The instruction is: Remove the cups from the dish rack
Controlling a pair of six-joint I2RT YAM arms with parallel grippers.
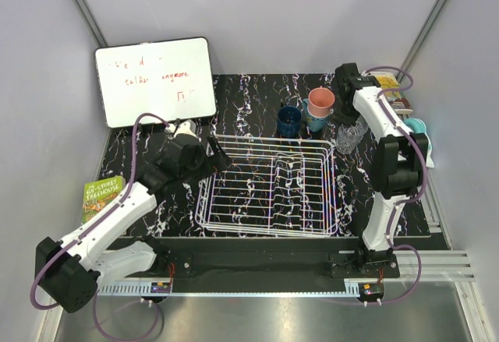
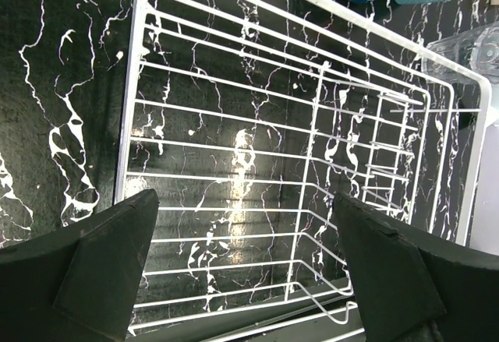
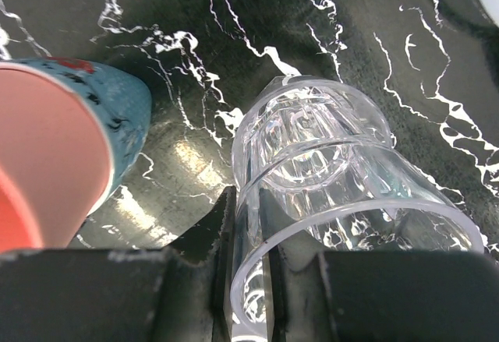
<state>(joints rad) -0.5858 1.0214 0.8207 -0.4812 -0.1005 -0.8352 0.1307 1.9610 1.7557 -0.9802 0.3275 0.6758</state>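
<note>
The white wire dish rack [image 1: 269, 190] sits mid-table with no cup in it; it also fills the left wrist view [image 2: 234, 124]. Behind it stand the dark blue cup [image 1: 289, 121] and the salmon-pink tumbler [image 1: 320, 101], which is nested in the teal mug [image 1: 315, 123]. My right gripper [image 3: 261, 209] is shut on the wall of a clear glass [image 3: 327, 163], one finger inside the rim and one outside, beside the pink tumbler [image 3: 39, 163]. In the top view clear glass [image 1: 348, 137] shows right of the mug; I cannot separate two glasses there. My left gripper [image 2: 245, 225] is open and empty over the rack's left end.
A whiteboard [image 1: 156, 82] leans at the back left. A green book [image 1: 101, 195] lies at the left table edge. Small boxes [image 1: 394, 93] and a light teal object [image 1: 418, 128] sit at the right edge behind my right arm.
</note>
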